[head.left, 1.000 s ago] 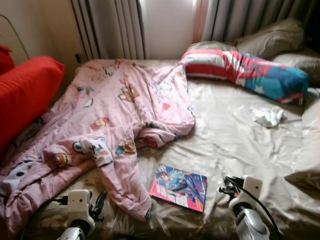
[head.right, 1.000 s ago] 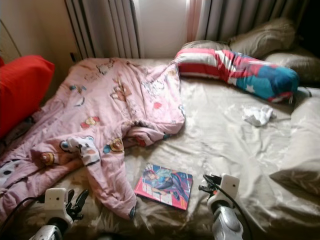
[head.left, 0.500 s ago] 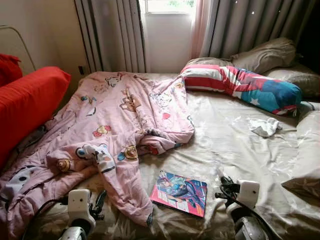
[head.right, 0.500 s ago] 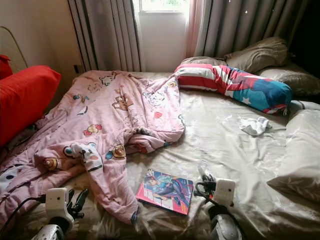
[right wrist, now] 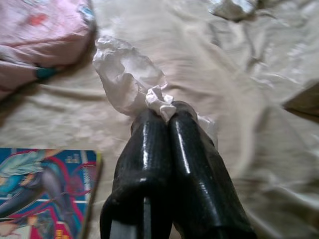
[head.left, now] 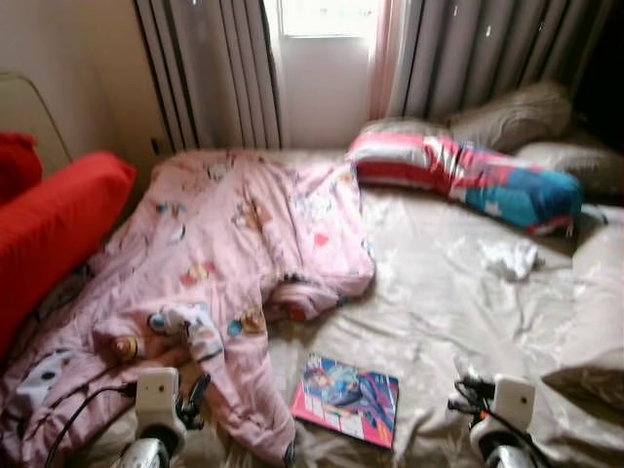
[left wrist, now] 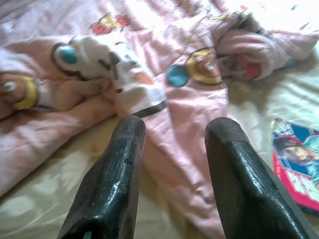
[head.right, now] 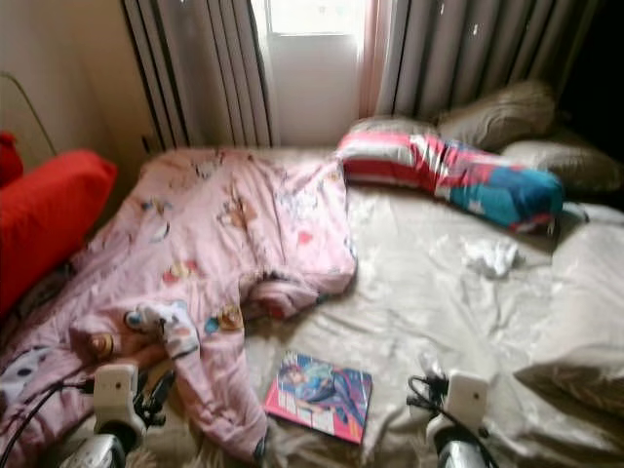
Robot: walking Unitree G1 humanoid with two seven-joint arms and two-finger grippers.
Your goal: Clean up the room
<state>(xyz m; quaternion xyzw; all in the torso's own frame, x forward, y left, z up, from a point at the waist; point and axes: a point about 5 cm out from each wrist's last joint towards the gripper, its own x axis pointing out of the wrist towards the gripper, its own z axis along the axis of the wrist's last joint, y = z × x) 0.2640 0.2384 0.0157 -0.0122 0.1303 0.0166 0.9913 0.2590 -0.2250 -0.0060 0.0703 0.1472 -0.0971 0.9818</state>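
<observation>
Your right gripper [right wrist: 167, 112] hangs low over the near right part of the bed [head.left: 439, 292], and its fingers [right wrist: 144, 149] are pressed together with no gap between them. Pinched at their tips is a thin, crumpled white tissue; its bunched part sits right at the fingertips and the rest of it billows out beyond them over the beige sheet. The tissue touches nothing but the fingers as far as you can tell.

Just beside that gripper, toward your left, a colourful book [head.left: 348, 400] lies flat on the sheet, its near edge close to the foot of the bed. It is apart from both grippers.

Your left gripper [left wrist: 172, 127] hovers over the near left part of the bed with its fingers [left wrist: 112, 174] spread apart and nothing between them. Beyond the tips lies the rumpled pink blanket [head.left: 224, 253] with cartoon prints, spilling from the head of the bed down toward the near left corner; one fold of it runs under the gap between the fingers.

Further up the bed, a crumpled white cloth [head.left: 510, 258] rests on the sheet near the right side, well apart from both grippers. Behind it a red, white and blue bolster [head.left: 468, 175] lies across the head of the bed.
</observation>
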